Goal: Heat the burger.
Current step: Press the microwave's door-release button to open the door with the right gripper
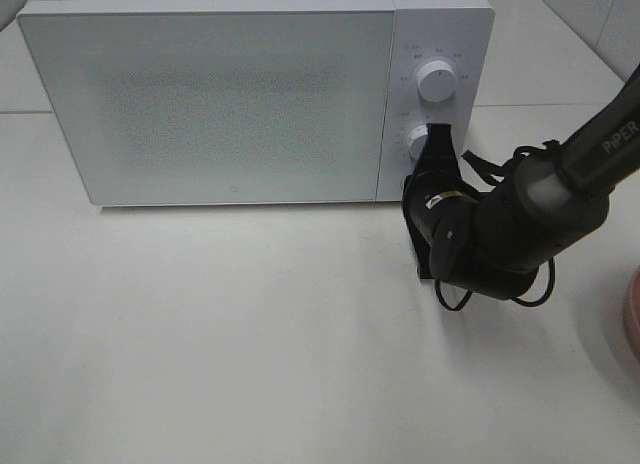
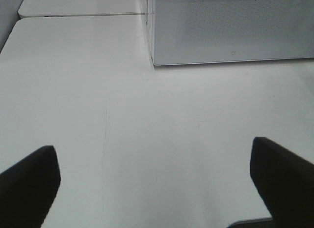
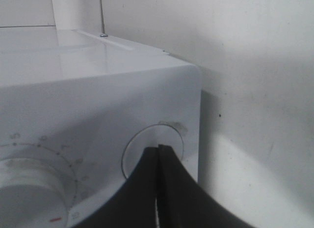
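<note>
The burger is not in view, so its place and heading cannot be told. The microwave (image 1: pixel 230 104) stands at 12 o'clock with its door shut. The right arm (image 1: pixel 560 179) reaches in from 2 o'clock, wrist bent, forearm aiming toward 8 o'clock. The right gripper (image 1: pixel 437 134) has its jaws pressed together on nothing, tips against the lower knob (image 1: pixel 416 142), below the upper knob (image 1: pixel 436 81). The left gripper (image 2: pixel 156 188) hangs spread wide over the table (image 2: pixel 147 115). A pink plate (image 1: pixel 633 319) shows at 4 o'clock.
</note>
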### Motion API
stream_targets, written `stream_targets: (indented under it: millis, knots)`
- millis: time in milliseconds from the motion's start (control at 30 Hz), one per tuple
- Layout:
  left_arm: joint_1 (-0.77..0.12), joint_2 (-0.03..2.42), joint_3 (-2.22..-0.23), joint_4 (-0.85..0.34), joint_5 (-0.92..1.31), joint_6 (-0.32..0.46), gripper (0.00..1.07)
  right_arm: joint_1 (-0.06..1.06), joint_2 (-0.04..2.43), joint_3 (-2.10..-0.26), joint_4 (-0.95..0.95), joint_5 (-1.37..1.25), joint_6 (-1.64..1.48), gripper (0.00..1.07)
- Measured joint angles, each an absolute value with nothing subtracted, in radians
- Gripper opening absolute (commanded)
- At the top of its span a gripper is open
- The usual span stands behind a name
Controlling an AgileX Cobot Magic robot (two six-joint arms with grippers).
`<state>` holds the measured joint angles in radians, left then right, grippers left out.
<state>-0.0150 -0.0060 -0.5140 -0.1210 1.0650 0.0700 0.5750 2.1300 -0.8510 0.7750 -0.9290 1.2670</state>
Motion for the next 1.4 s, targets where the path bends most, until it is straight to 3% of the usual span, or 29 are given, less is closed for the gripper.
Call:
stream_targets:
  millis: [1400]
  knots:
    - [-0.015, -0.006, -0.514, -0.121, 1.065, 0.070, 0.98, 0.587, 2.201, -0.952, 0.891, -0.986, 1.252, 0.00]
